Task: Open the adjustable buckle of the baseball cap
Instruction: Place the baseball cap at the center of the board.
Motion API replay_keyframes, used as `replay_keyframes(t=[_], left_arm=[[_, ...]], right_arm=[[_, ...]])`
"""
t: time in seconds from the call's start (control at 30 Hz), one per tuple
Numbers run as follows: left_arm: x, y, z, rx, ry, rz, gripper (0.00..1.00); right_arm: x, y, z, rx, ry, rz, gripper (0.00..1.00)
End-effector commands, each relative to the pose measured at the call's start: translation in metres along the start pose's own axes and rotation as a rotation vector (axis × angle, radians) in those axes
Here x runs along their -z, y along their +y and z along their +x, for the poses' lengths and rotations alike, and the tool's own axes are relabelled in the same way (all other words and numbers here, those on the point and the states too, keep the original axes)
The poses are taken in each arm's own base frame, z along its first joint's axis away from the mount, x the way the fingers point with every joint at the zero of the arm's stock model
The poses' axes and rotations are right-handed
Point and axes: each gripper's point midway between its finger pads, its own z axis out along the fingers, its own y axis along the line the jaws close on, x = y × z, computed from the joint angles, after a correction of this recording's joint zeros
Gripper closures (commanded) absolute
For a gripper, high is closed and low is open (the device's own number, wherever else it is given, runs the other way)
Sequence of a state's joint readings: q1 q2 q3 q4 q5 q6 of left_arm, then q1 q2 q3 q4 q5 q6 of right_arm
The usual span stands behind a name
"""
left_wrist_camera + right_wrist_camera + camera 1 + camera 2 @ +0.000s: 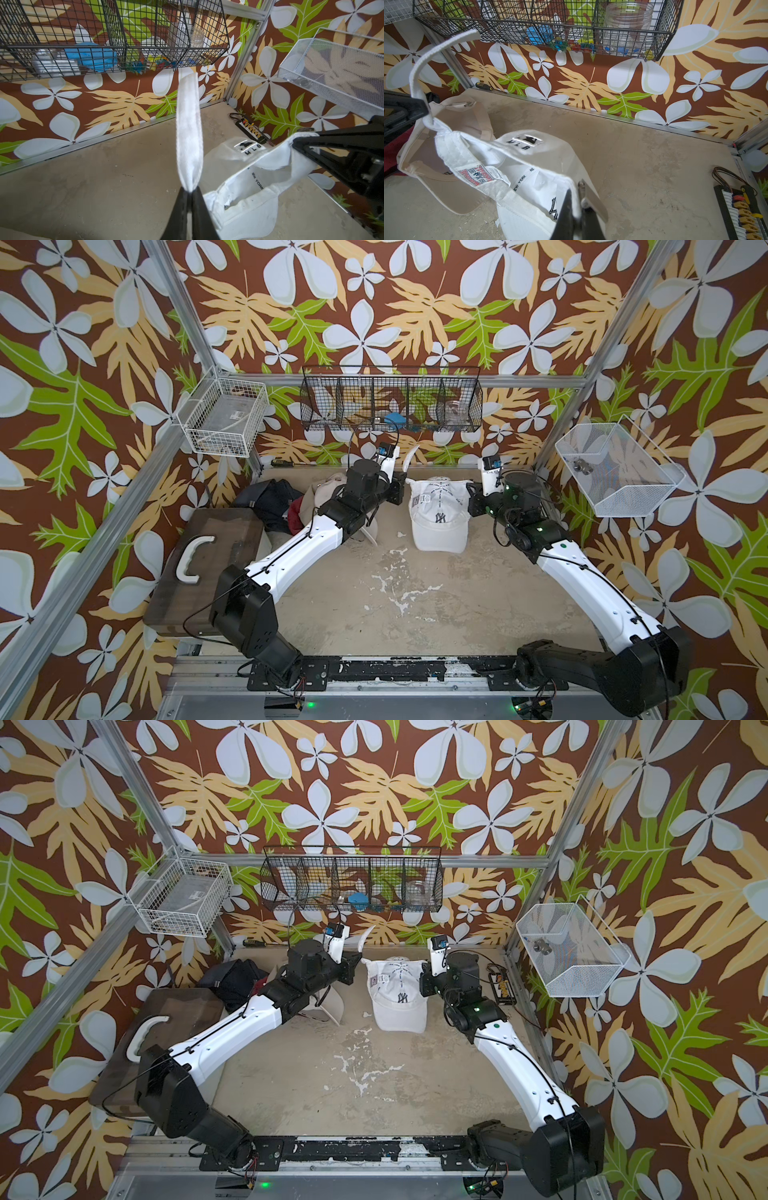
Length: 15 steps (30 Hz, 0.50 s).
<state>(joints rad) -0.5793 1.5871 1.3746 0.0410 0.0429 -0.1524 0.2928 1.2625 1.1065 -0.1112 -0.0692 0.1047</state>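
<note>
The white baseball cap (438,518) is seen at the far middle of the table (415,614), bill toward the near side and rear opening toward the far wall, just right of a beige cap (446,187). Its rear is lifted between the two arms. The left gripper (189,190) is pressed together on the strap (189,135) close to where it joins the cap's far-left edge, and the rest of the strap stands up loose above the claw. The right gripper (577,205) is pinched on the cap's rear band at the far right, with the metal buckle (591,201) touching its fingers. No strap is seen running through the buckle, so the opening step is judged to be at or near its end. The next move is judged to call for the strap to be let go without being dragged back toward the buckle, and then for the band to be released so the cap settles on the table.
</note>
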Motion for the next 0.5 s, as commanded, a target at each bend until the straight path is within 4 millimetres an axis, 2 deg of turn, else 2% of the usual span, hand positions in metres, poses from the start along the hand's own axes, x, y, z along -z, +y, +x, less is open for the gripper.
replay_keyframes(t=[0.0, 0.03, 0.1, 0.27, 0.47], left_arm=[[-0.003, 0.009, -0.002, -0.027, 0.011, -0.049, 0.4], [-0.004, 0.008, -0.003, -0.027, 0.017, -0.046, 0.34], [-0.003, 0.007, -0.008, -0.02, 0.012, -0.045, 0.29], [0.009, 0.003, -0.017, -0.007, -0.024, -0.028, 0.26], [0.022, 0.0, -0.025, -0.013, -0.05, -0.023, 0.25]], right_arm=[[-0.004, -0.008, -0.011, -0.001, -0.024, 0.039, 0.83], [-0.006, -0.008, -0.011, 0.002, -0.015, 0.041, 0.72], [-0.008, -0.008, -0.011, 0.005, -0.008, 0.04, 0.64], [-0.004, -0.009, -0.013, 0.006, -0.021, 0.048, 0.56], [0.0, -0.012, -0.013, 0.007, -0.028, 0.065, 0.54]])
